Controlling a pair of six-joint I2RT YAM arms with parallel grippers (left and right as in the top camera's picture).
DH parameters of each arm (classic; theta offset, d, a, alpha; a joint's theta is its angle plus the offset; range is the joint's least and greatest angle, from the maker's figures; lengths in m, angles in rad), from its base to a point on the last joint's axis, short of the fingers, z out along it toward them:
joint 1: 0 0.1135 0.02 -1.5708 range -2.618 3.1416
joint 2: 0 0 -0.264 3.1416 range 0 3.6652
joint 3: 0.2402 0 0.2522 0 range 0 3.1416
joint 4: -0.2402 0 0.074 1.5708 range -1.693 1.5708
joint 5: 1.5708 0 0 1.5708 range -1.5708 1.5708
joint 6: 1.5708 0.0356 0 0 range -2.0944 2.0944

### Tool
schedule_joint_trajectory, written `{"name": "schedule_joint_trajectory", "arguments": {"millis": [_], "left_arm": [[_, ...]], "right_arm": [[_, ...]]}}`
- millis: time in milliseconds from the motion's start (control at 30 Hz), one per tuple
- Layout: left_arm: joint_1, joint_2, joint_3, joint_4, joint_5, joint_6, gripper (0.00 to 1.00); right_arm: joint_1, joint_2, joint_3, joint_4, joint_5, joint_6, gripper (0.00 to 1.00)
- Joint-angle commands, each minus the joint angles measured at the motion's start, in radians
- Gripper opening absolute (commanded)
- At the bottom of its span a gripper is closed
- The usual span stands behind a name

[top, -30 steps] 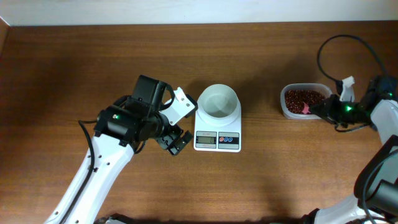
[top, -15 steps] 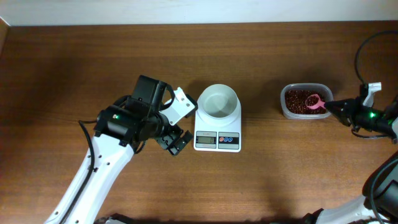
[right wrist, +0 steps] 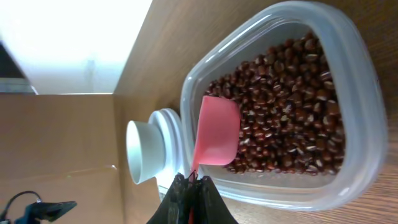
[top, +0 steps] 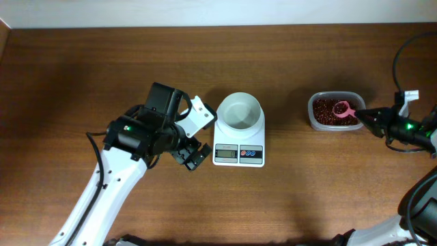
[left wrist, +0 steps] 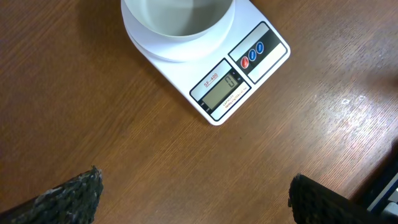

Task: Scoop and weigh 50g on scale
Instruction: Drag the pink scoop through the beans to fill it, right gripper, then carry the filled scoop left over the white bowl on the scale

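The white scale (top: 238, 154) stands mid-table with a white bowl (top: 240, 111) on its platform; the bowl looks empty. In the left wrist view the scale (left wrist: 239, 74) and bowl (left wrist: 180, 18) lie ahead of my left gripper (left wrist: 193, 193), which is open over bare wood. Overhead, that gripper (top: 202, 137) sits just left of the scale. The red-brown beans (right wrist: 286, 106) fill a clear tub (right wrist: 367, 124). My right gripper (right wrist: 189, 183) is shut on the handle of a pink scoop (right wrist: 217, 140) held over the beans. From above, the scoop (top: 341, 108) is over the tub (top: 315, 119).
The tub stands at the table's right side, about a hand's width right of the scale. My right arm (top: 406, 128) reaches in from the right edge. A white wall runs along the table's far edge.
My right gripper has drawn back to the right, and the pink scoop has come up out of the beans and now hangs over them. The left arm has not moved.
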Motion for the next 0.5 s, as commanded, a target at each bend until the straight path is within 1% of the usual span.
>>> {"name": "schedule_joint_trajectory", "arguments": {"millis": [0, 267, 467], "left_arm": [[-0.002, -0.019, -0.008, 0.002, 0.014, -0.009, 0.99], [-0.002, -0.019, -0.008, 0.002, 0.014, -0.009, 0.99], [-0.002, -0.019, -0.008, 0.002, 0.014, -0.009, 0.99]], "right_arm": [[-0.005, 0.008, 0.000, -0.002, -0.098, -0.003, 0.04], [0.011, 0.008, 0.000, -0.019, -0.174, -0.003, 0.04], [0.119, 0.008, 0.000, -0.023, -0.196, -0.002, 0.04]]}}
